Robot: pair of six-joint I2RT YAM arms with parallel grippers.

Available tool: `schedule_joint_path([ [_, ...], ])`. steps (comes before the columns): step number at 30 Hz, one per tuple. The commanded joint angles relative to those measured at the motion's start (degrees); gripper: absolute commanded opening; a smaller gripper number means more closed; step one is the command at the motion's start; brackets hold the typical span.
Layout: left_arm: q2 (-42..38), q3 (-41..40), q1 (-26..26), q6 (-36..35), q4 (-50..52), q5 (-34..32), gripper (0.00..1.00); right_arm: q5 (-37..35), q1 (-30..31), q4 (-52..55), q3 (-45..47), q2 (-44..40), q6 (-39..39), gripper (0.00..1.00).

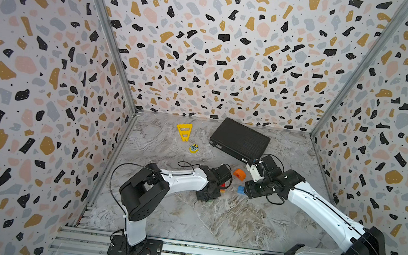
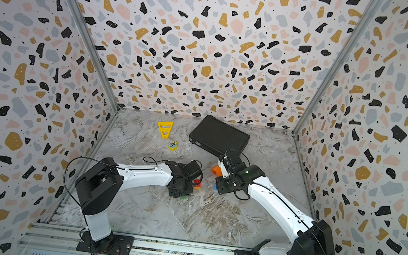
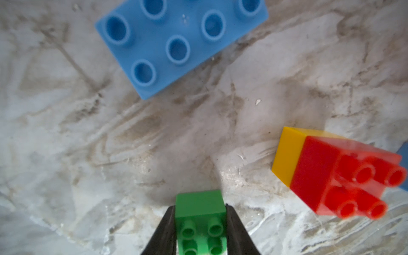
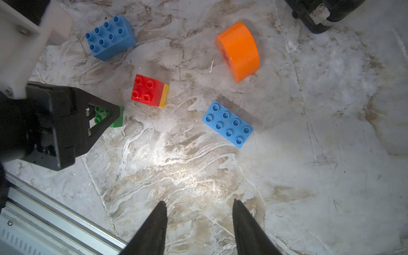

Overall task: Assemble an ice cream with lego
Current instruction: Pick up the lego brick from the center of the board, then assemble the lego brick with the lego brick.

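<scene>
Between the pads of my left tool sits the green brick, being clamped by its flat side walls, studs facing my wrist. I judge it light, stiff and slick; it is squarish, with no long axis. Its red-and-yellow pair lies near on the bench; my right tool hangs released, empty.

Tabletop from above, twelve o'clock toward the back wall. A two-brick stack lies near the middle of the table. Around it:
- the left long brick at ten o'clock
- the half-round piece at one
- the right long brick at three
- the small square brick at seven, between the fingertips of the left gripper

Farther back are a case at twelve and a slotted triangle at eleven. A small round piece lies just nearer than the triangle.
</scene>
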State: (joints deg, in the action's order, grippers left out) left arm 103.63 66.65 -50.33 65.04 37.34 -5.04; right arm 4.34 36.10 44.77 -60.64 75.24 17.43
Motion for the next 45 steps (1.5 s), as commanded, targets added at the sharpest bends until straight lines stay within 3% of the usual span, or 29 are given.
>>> schedule_joint_path([
  [1,-1.5,3.87,0.27,-5.36,6.01,-1.29,0.32,0.01,-1.42,1.82,-0.04,-2.4,-0.12,0.5],
  [7,-3.09,12.87,0.86,-14.54,18.29,-3.74,0.31,1.04,-6.16,3.55,-0.23,-2.82,-0.97,0.49],
  [11,-1.52,18.41,0.84,-19.44,21.48,-0.67,0.31,1.62,-9.08,4.53,-0.99,-2.51,-1.76,0.49],
  [16,3.05,23.29,0.9,-21.35,21.02,4.03,0.31,1.78,-12.21,5.55,-2.05,-1.71,-2.31,0.49],
  [24,9.9,29.41,0.9,-21.15,20.19,4.1,0.3,2.23,-14.87,5.62,-2.21,-0.54,-2.58,0.49],
  [45,9.31,23.09,2.23,-13.14,8.45,-0.72,0.28,3.69,-15.94,4.81,-1.53,-0.22,-3.09,0.48],
])
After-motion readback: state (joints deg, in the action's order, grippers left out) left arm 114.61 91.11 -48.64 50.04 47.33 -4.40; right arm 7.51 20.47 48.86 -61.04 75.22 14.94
